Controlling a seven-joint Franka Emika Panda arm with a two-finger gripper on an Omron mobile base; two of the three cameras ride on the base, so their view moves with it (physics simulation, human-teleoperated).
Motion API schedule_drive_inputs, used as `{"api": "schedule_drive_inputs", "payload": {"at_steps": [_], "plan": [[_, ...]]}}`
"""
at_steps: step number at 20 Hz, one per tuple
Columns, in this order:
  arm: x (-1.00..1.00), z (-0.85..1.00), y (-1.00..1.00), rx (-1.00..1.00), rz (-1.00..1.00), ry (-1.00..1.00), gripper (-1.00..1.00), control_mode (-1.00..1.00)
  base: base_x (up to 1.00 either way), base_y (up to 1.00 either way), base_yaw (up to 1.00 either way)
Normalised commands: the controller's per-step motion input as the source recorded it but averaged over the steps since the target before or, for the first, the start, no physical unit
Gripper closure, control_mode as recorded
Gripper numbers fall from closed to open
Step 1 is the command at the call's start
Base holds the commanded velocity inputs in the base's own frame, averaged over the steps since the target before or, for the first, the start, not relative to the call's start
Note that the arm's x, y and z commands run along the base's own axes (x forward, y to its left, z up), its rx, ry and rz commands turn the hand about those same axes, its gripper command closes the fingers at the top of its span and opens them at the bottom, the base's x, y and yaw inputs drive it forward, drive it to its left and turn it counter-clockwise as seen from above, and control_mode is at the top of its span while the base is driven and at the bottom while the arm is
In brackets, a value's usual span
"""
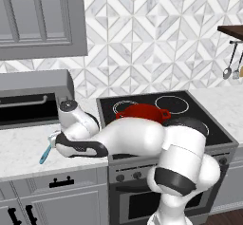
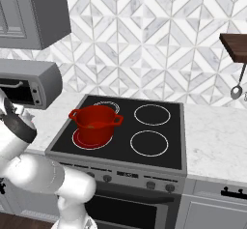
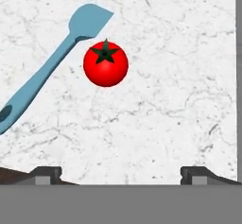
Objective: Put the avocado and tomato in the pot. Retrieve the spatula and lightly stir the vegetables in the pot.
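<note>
In the hand view the tomato (image 3: pixel 105 63), a glossy red ball with a dark star stem, lies on the white marble counter (image 3: pixel 165 105). The light-blue spatula (image 3: pixel 52 69) lies just beside it, blade up by the tomato and handle running down-left. My gripper (image 3: pixel 121 175) hangs open above the counter, below the tomato in that view, with nothing between its fingertips (image 3: pixel 47 173). From the left base view my hand (image 1: pixel 59 141) reaches low over the counter left of the stove, beside the spatula (image 1: pixel 45 154). The red pot (image 1: pixel 142 111) (image 2: pixel 95 123) stands on the front left burner. The avocado is out of view.
A grey microwave (image 1: pixel 33 96) stands at the back of the left counter, close behind my hand. The black stove top (image 2: pixel 154 126) has free burners right of the pot. Metal utensils (image 1: pixel 228 70) hang under a wooden shelf at the far right.
</note>
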Motion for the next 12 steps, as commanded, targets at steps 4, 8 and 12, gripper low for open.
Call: {"api": "schedule_drive_inputs", "payload": {"at_steps": [4,8,12], "plan": [[0.42,-0.28,0.09,-0.03,0.0,0.0,-1.0,-1.0,0.0,0.0,0.0],[0.54,-0.14,0.0,0.0,0.0,0.04,-1.0,-1.0,0.0,0.0,0.0],[0.46,-0.28,0.08,0.0,0.0,0.09,-1.0,-1.0,0.0,0.0,0.0]]}}
